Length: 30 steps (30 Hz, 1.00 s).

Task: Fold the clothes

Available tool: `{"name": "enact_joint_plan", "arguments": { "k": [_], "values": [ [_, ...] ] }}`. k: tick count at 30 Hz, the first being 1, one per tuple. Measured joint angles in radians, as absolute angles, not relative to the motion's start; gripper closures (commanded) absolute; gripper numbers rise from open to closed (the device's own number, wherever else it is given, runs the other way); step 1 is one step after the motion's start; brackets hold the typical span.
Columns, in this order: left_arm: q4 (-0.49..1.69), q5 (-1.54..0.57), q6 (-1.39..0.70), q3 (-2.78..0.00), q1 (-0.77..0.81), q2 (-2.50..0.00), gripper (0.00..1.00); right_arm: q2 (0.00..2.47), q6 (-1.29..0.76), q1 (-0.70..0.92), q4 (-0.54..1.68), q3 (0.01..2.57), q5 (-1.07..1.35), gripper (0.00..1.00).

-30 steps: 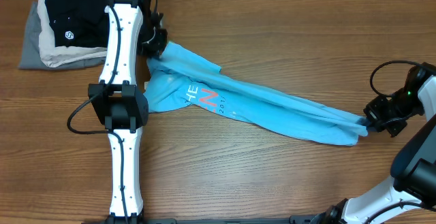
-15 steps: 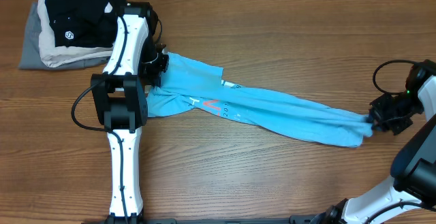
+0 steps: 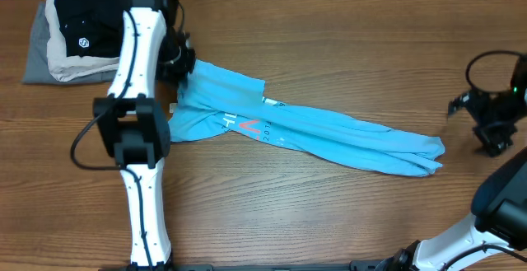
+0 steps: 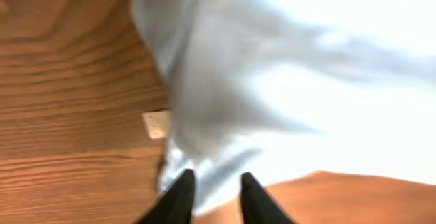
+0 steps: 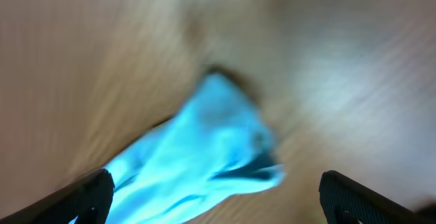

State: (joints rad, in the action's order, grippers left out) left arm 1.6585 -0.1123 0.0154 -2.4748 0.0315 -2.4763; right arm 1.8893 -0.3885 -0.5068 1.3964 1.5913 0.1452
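The clothes, a sky-blue T-shirt [image 3: 329, 135], lie on the wooden table, pulled into a long band from upper left to lower right. White and pink lettering [image 3: 251, 125] faces up. My left gripper [image 3: 179, 61] sits at the shirt's upper-left end. In the left wrist view its black fingers [image 4: 178, 193] stand a little apart, open, over pale fabric [image 4: 286, 81]. My right gripper [image 3: 476, 127] hovers to the right of the shirt's far end, clear of it. In the right wrist view it [image 5: 214, 183] is wide open, and the shirt's end [image 5: 204, 149] lies loose on the table.
A stack of folded garments sits at the back left: black with a small white logo [image 3: 90, 16] on top, beige [image 3: 62, 61] and grey [image 3: 34, 61] beneath. The left arm [image 3: 136, 131] runs along the shirt's left side. A small white tag [image 4: 155, 124] lies beside the fabric.
My right gripper opened wide, let go of the shirt's end and drew back to the right. My left gripper's fingers parted slightly. The shirt's right end now rests on the table.
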Motion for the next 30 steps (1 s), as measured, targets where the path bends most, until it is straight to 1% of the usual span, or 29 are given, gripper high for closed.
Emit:
{"name": "enact_joint_plan", "arguments": {
  "k": [3,4,5,7,9,10,11,12,16,19,21,25,28,30],
  "values": [
    [1.661,-0.172,0.031,-2.491,0.05,-2.419,0.71,1.887,-0.369,-0.422,1.386,1.591,0.2,0.02],
    [1.662,-0.184,0.034,-2.491,0.061,-2.41,0.71,1.887,-0.364,-0.371,1.371,1.586,0.214,0.09],
    [1.662,-0.192,0.036,-2.491,0.078,-2.407,0.72,1.887,-0.356,-0.33,1.357,1.581,0.223,0.22],
    [1.661,-0.202,0.037,-2.486,0.111,-2.413,0.73,1.887,-0.356,-0.234,1.323,1.563,0.237,0.38],
    [1.661,-0.208,0.037,-2.484,0.141,-2.43,0.77,1.887,-0.367,-0.137,1.272,1.527,0.248,0.52],
    [1.662,-0.214,0.037,-2.483,0.159,-2.442,0.8,1.887,-0.368,-0.111,1.259,1.515,0.252,0.64],
    [1.662,-0.219,0.038,-2.481,0.174,-2.454,0.82,1.887,-0.376,-0.073,1.239,1.491,0.257,0.71],
    [1.662,-0.227,0.039,-2.48,0.188,-2.468,0.85,1.887,-0.38,-0.043,1.216,1.467,0.26,0.76],
    [1.665,-0.252,0.049,-2.478,0.239,-2.537,0.92,1.887,-0.43,0.044,1.11,1.356,0.263,0.77],
    [1.672,-0.26,0.054,-2.474,0.266,-2.591,0.96,1.886,-0.461,0.087,1.065,1.285,0.263,0.77],
    [1.673,-0.262,0.056,-2.473,0.274,-2.621,0.96,1.886,-0.471,0.101,1.058,1.25,0.263,0.78],
    [1.673,-0.255,0.055,-2.471,0.265,-2.653,0.92,1.886,-0.482,0.098,1.033,1.176,0.26,0.78],
    [1.682,-0.191,0.033,-2.46,0.244,-2.654,0.91,1.886,-0.49,0.087,1.011,1.122,0.255,0.8],
    [1.686,-0.138,0.016,-2.444,0.218,-2.654,0.92,1.875,-0.494,0.071,1.001,1.103,0.263,0.83]
  ]
}}
